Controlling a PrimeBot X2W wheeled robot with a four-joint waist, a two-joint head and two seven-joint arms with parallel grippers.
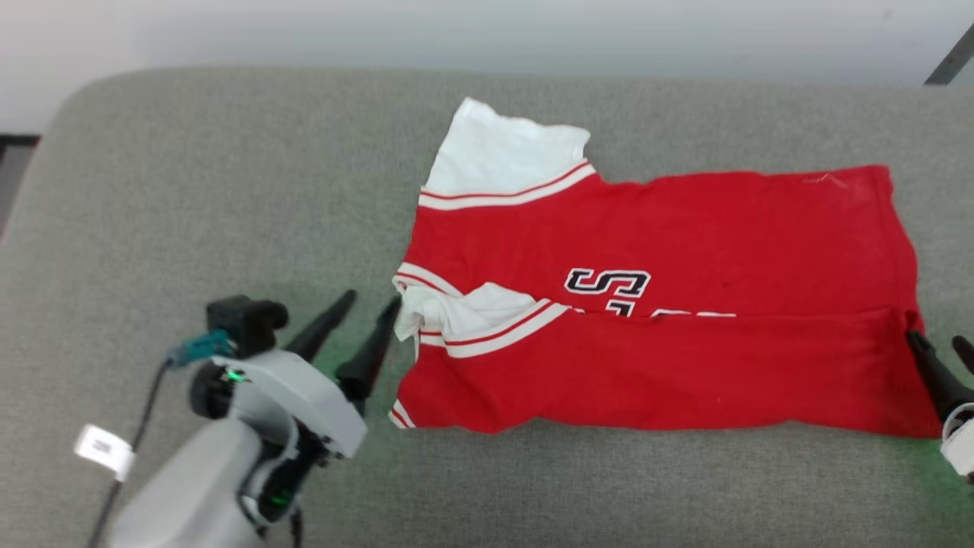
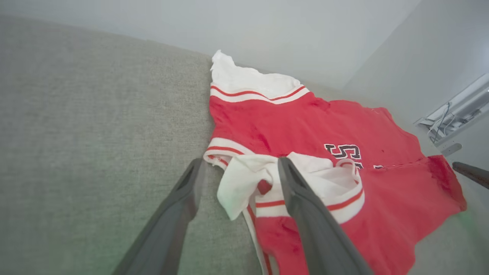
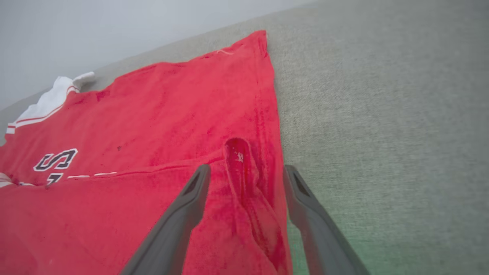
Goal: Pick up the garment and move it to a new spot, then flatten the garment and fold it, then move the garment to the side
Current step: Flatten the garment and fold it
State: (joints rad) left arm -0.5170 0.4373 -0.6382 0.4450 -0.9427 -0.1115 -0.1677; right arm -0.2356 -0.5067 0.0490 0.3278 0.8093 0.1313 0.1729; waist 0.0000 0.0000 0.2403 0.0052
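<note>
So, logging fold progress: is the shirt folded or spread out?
Partly folded: the shirt has its near flap doubled over, covering part of the lettering; the far sleeve lies out.

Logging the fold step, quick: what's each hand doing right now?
Left hand: open at the garment's sleeve end, holding nothing.
Right hand: open over the garment's hem edge, holding nothing.

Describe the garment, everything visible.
The garment is a soft red shirt with white sleeves, red-striped white trim and black-and-white lettering. It lies spread on the grey upholstered surface, near edge folded over the body, half covering the lettering. One sleeve sticks out on the far side; the other sleeve is crumpled at the fold. The open left gripper stands at its sleeve end, the open right gripper at its hem, straddling a raised ridge of cloth.
</note>
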